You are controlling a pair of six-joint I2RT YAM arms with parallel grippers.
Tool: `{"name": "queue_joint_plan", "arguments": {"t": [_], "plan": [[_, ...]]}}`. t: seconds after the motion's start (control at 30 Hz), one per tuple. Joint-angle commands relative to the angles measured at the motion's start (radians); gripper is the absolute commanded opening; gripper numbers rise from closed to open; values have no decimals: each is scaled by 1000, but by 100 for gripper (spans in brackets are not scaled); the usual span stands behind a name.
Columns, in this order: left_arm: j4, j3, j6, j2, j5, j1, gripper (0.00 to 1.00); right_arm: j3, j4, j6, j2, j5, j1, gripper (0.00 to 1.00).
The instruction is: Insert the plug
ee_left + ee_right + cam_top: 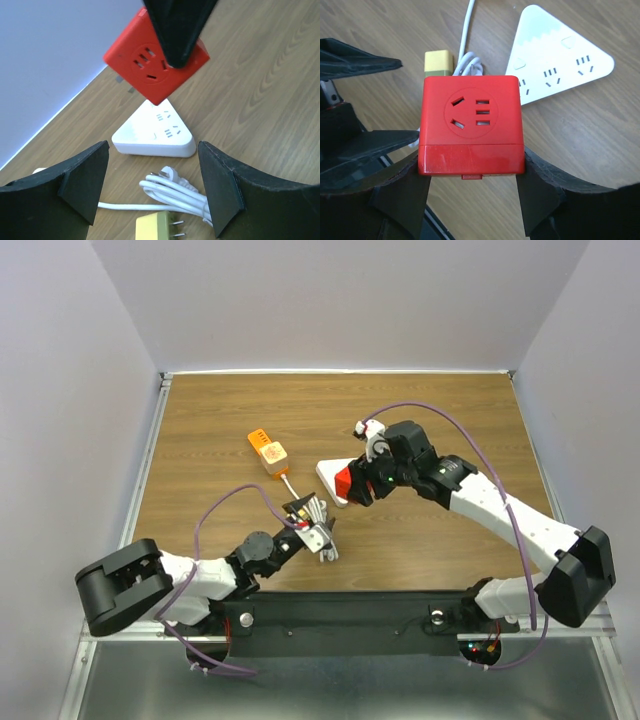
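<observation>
The wooden worktop (450, 410) carries everything, and I place things by the white triangular power strip (155, 132) lying flat near its middle.

The right pincer (471, 162) is clamped on a red cube socket (470, 115), one finger on each side. It holds the cube in the air well above the strip's edge, and the cube does not touch the strip.

The left pincer (151, 146) stands wide and holds nothing. It hovers well above the table on the strip's near side, toward the arm bases.

A coiled white cable (175, 192) lies just beside the strip on that same side. Next to the coil lies a yellow plug (157, 225), flat on the wood with its pins bare.

An orange block (268, 450) sits on the strip's far-left side, at the end of a white lead.

By my reckoning the job is only begun. The socket cube is picked up and presented, but the plug is neither gripped nor seated. It has yet to be picked up, lined up and pushed home.
</observation>
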Motion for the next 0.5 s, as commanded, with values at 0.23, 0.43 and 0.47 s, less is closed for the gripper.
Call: {"name": "queue_joint_plan", "arguments": {"t": [0.23, 0.43, 0.47], "plan": [[437, 38, 224, 108, -88, -110, 83, -4, 5, -3, 45, -52, 61, 0], [371, 61, 232, 22, -43, -114, 83, -22, 6, -14, 41, -63, 72, 0], [327, 71, 235, -7, -37, -113, 83, -22, 9, -16, 38, -63, 70, 0]]}}
